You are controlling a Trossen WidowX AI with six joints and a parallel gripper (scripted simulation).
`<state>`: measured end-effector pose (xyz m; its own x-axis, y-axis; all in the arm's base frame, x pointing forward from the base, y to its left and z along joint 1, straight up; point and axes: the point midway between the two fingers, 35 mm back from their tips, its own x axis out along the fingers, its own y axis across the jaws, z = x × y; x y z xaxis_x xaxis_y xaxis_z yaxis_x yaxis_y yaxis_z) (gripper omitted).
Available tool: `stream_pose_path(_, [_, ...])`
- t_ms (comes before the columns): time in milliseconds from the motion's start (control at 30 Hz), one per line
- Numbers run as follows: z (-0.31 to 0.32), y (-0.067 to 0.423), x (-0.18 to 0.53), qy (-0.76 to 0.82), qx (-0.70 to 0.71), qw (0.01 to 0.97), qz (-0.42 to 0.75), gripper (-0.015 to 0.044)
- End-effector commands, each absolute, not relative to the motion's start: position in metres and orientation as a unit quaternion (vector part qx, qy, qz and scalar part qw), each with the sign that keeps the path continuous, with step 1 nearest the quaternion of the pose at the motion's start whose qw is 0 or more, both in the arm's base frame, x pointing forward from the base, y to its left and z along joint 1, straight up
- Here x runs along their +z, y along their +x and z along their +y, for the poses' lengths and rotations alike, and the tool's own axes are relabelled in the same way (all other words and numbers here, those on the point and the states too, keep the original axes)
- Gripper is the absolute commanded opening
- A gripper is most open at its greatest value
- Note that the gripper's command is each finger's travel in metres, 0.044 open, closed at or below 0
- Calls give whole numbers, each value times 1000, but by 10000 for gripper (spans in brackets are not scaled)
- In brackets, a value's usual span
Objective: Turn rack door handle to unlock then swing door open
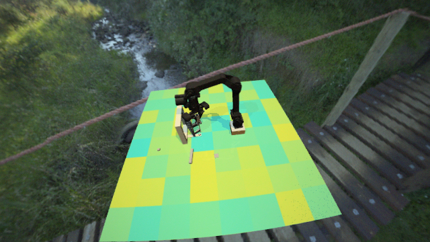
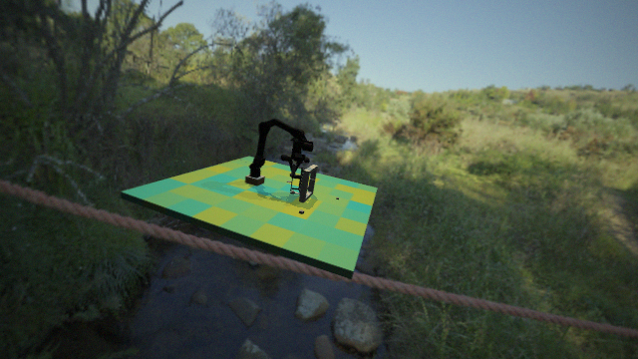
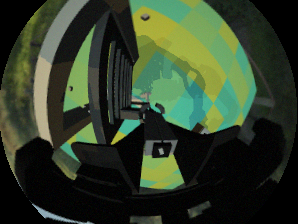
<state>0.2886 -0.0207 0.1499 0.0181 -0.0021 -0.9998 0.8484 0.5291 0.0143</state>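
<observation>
- Under the raised arch of the arm (image 1: 213, 82) (image 2: 283, 126) there is room between its base block (image 1: 238, 132) (image 2: 255, 180) and the upright frame (image 1: 181, 130) (image 2: 304, 188) (image 3: 42, 75).
- The frame blocks sideways travel — it stands just beside the end effector (image 1: 195, 129) (image 2: 295, 188) (image 3: 160, 146).
- The slatted door (image 3: 118, 85) makes a second barrier, close to the fingers; a gap shows between it and the frame's outer post.
- Low on the tabletop (image 1: 232, 188) (image 2: 294, 239) (image 3: 170, 90), a narrow bar (image 1: 191, 156) and a flat piece (image 1: 216, 156) lie apart — a raised path passes over both.
- Beyond the frame sits a small block (image 1: 158, 149) (image 2: 337, 198).
</observation>
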Motion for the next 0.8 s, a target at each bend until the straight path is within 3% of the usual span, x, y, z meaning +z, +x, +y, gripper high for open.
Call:
stream_pose_path(0, [-27, 284, 150, 318, -313, 642, 623, 26])
stream_pose_path(767, [-64, 261, 149, 207, -208, 686, 666, 26])
